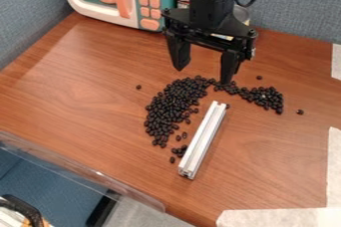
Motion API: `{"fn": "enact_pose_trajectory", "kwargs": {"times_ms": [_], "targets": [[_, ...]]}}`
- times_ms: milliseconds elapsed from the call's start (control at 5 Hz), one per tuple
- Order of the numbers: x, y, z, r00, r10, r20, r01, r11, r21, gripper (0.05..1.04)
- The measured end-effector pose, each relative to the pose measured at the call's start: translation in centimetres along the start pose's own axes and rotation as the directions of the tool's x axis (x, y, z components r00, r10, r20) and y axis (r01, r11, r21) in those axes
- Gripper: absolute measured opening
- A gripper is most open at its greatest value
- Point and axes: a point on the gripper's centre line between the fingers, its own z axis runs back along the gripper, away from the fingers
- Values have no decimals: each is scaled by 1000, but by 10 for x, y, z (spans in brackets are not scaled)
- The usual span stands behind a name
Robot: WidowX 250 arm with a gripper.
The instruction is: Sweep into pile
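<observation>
Black beans [174, 100] curve beside metal bar [203, 140]; label [183, 4] behind gripper [203, 75] unreadable.

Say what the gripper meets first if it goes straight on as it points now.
Likely the upper part of the black bean pile, or the tabletop right beside it: the open gripper points down there. One slanted view leaves its height and exact landing spot unclear.
</observation>
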Motion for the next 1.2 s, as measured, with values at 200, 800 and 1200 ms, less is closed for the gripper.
{"fn": "enact_pose_trajectory", "kwargs": {"times_ms": [200,800,1200], "targets": [[-1,0,-8,1000,7,-23,-7,1000,3,1000],[-8,-11,-63,999,43,-23,-43,999,14,1000],[-9,-18,-98,999,32,-34,-33,999,-22,1000]]}}
